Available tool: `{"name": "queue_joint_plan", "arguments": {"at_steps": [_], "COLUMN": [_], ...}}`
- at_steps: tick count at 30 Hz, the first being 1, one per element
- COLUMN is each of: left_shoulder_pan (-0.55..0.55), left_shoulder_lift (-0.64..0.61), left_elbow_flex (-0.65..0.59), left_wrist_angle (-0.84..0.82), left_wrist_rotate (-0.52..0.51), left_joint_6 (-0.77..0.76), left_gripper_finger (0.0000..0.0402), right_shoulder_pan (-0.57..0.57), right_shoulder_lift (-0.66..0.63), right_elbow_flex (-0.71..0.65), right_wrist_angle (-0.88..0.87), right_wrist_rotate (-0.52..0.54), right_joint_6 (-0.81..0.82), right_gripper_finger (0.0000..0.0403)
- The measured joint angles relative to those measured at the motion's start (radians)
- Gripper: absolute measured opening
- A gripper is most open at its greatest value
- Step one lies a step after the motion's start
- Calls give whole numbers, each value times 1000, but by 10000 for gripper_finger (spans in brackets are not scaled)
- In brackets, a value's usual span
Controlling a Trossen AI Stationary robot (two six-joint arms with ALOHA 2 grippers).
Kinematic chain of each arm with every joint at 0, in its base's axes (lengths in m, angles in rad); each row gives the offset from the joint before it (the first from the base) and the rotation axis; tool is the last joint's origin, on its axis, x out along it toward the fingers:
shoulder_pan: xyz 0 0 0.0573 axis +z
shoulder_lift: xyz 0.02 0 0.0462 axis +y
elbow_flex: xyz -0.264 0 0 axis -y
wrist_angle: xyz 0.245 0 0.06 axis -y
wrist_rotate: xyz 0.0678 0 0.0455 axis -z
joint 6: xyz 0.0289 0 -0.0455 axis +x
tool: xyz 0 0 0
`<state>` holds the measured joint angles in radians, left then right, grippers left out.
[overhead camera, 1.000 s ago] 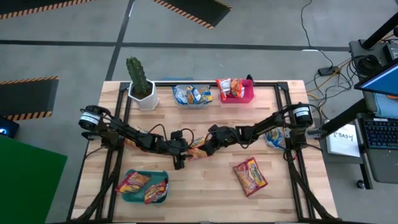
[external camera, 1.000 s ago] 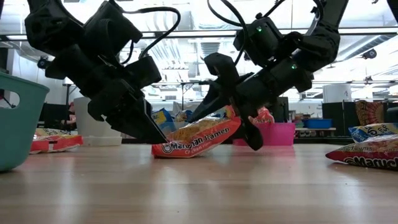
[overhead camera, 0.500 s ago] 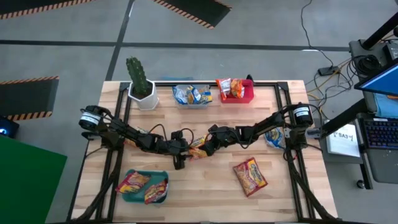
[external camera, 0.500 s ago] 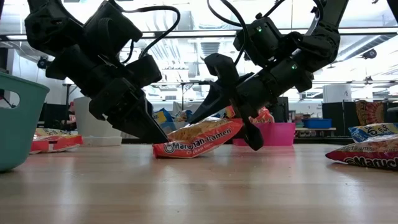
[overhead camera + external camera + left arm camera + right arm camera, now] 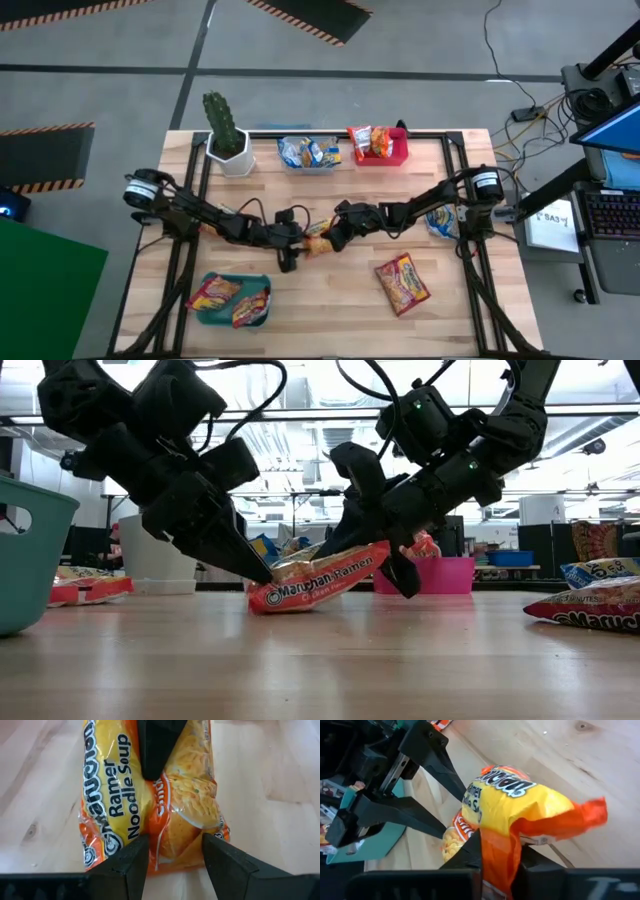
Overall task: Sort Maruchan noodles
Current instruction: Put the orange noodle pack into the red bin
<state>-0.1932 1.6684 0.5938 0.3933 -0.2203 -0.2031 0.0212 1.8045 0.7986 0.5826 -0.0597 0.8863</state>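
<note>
An orange-yellow Maruchan noodles packet (image 5: pixel 318 238) sits mid-table between my two grippers. In the low view the packet (image 5: pixel 315 582) is tilted: its left end is low by the table and its right end is raised. My left gripper (image 5: pixel 175 844) has the left end between its fingers. My right gripper (image 5: pixel 500 847) comes in from the table's right and is shut on the packet's orange right end. One finger (image 5: pixel 155 750) of the right gripper shows on the packet's far end in the left wrist view. My left gripper has the middle of the packet's left end (image 5: pixel 167 857) between its two fingers, and the wrap is creased there. The packet spreads wider than the fingers on both sides. The fingers slant down from the table's left, along the packet. My right gripper pinches the packet's orange right end (image 5: pixel 499 837) between its two fingers. Part of that end flares out beside them (image 5: pixel 587 815). The fingers slant down from the table's right. That end is held raised, and the packet slopes down toward the other gripper.
At the far edge stand a cactus in a white pot (image 5: pixel 225 135), a clear bin (image 5: pixel 308 152) of blue-white packets and a red bin (image 5: pixel 378 145) with packets. A teal bin (image 5: pixel 232 300) with packets is near left. A loose packet (image 5: pixel 402 283) lies near right and another (image 5: pixel 440 222) under the right arm.
My right gripper has shut on the packet's right end. That end now sits a little higher and the packet tilts more steeply. The packet's left end has stayed at my left gripper.
</note>
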Motion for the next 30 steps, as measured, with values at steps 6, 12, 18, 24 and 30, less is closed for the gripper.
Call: {"name": "queue_joint_plan", "arguments": {"at_steps": [6,12,18,24,30], "left_shoulder_pan": [0,0,0,2,2], "left_shoulder_lift": [-130,-336,-527,-664,-719], "left_elbow_flex": [0,0,0,0,0], "left_wrist_angle": [-111,-209,-201,-186,-185], "left_wrist_rotate": [-2,-6,-53,-202,-253], "left_joint_6": [75,205,367,451,457], "left_gripper_finger": [164,164,165,165,165], "right_shoulder_pan": [-2,-22,-85,-196,-426], "right_shoulder_lift": [-62,-236,-471,-597,-542], "right_elbow_flex": [0,1,47,287,599], "right_wrist_angle": [-30,-207,-516,-1029,-1496], "right_wrist_rotate": [-28,2,127,357,398], "right_joint_6": [-39,-111,-204,-285,-317], "right_gripper_finger": [16,15,14,14,13]}}
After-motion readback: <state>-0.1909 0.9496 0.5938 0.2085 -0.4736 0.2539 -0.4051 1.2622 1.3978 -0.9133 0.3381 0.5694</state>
